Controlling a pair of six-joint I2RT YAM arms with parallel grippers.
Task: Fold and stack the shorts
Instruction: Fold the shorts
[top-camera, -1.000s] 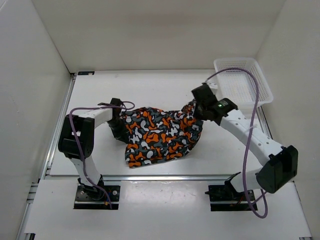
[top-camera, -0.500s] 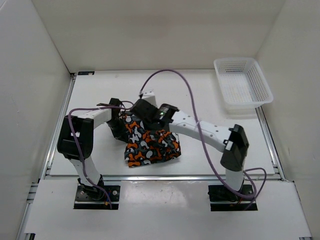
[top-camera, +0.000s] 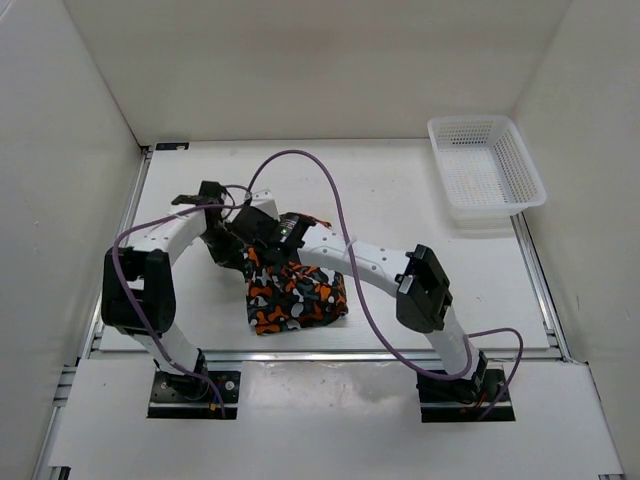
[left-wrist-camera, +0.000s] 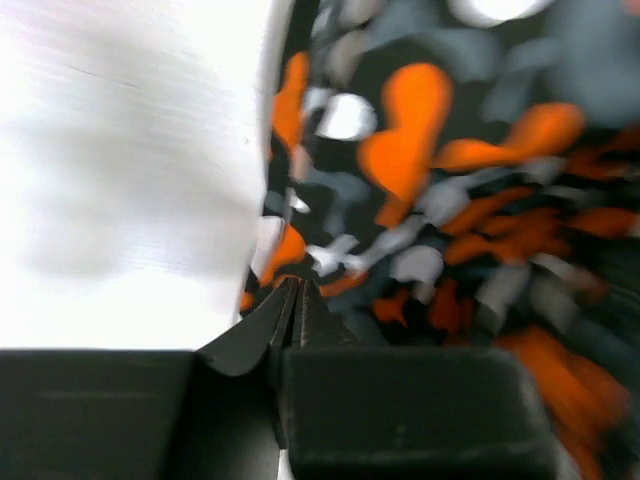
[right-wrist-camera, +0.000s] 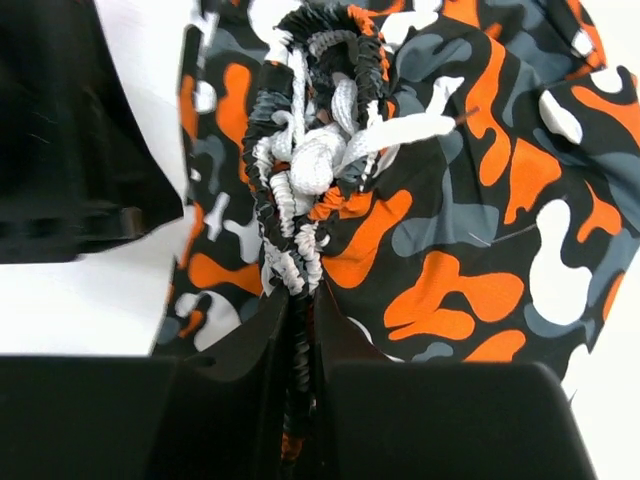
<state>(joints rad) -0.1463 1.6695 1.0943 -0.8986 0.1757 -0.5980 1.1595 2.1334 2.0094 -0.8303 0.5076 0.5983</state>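
On the white table (top-camera: 420, 260), you have the right gripper (right-wrist-camera: 298, 310) clamped on the bunched waistband (right-wrist-camera: 300, 150) of the shorts (top-camera: 297, 297) and the left gripper (left-wrist-camera: 292, 292) pinched shut on their edge just beside it, the doubled cloth trailing from both toward the arm bases.

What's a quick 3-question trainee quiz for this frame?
1. True or false: the shorts lie inside the white mesh basket.
2. What is the right gripper shut on? A) the basket rim B) the shorts' bunched waistband, just below the white drawstring knot C) nothing
3. In the top view, which corner of the table holds the basket?
Key: 1 false, they lie on the table, well apart from the basket. 2 B. 3 the far right corner.
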